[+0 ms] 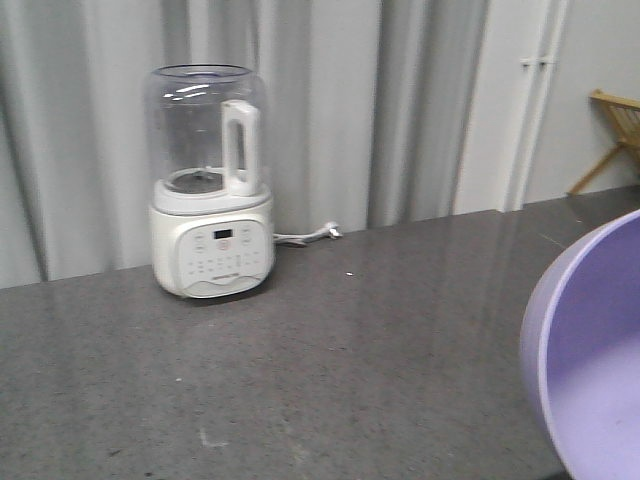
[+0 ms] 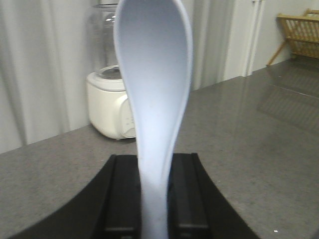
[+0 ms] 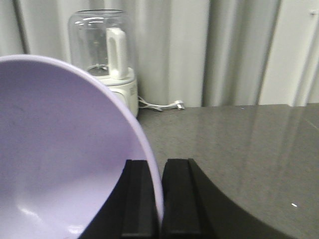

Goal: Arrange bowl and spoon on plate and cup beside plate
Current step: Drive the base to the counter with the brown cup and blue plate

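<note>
- Exterior front-facing view: a dark grey speckled worktop (image 1: 330,350) runs back to a pale pleated curtain (image 1: 400,100). A white blender (image 1: 210,180) with a clear jug stands at the back, its cord (image 1: 305,236) lying beside it.
- On the left wrist view, the left pincer (image 2: 155,167) pinches the white spoon (image 2: 152,89) by its handle, with the scoop rising upright beyond the fingertips.
- On the right wrist view, the right pincer (image 3: 160,172) is clamped across the rim of the lavender bowl (image 3: 60,149), which is tilted and fills the frame's left.
- Only the front view shows the bowl (image 1: 600,350) from outside the pincer, at the lower right edge. Both it and the left wrist view catch a wooden rack (image 2: 299,35) far back on the right.
</note>
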{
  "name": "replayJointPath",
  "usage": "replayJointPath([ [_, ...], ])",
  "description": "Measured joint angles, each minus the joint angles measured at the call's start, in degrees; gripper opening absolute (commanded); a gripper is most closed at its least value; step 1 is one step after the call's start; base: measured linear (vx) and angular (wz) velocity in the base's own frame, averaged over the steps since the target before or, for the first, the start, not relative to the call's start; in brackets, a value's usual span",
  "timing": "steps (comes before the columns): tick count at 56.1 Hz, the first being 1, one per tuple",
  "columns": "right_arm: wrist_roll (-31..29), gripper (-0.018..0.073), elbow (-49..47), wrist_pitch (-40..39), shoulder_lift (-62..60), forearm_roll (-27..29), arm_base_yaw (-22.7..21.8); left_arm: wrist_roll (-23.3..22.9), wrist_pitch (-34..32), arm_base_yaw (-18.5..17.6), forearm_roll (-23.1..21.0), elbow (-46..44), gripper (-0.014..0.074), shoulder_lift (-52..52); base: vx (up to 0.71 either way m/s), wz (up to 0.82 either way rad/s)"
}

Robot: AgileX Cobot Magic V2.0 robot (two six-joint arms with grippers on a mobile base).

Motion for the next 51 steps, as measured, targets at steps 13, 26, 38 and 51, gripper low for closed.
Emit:
replayJointPath([
  [13,0.0,-0.0009,0.0,0.0,0.0,0.0,0.0,0.0,0.0,0.0,0.0,0.0,-0.0006,0.0,-0.18,-0.71],
  [26,0.0,-0.0009,0.0,0.0,0.0,0.0,0.0,0.0,0.0,0.0,0.0,0.0,-0.0006,0.0,-0.16,-0.62],
  [38,0.0,-0.0009,0.0,0.0,0.0,0.0,0.0,0.0,0.0,0.0,0.0,0.0,-0.0006,0.0,-0.13,-0.53],
  [51,0.0,-0.0009,0.0,0.0,0.0,0.0,0.0,0.0,0.0,0.0,0.0,0.0,-0.0006,0.0,-0.07,-0.50],
])
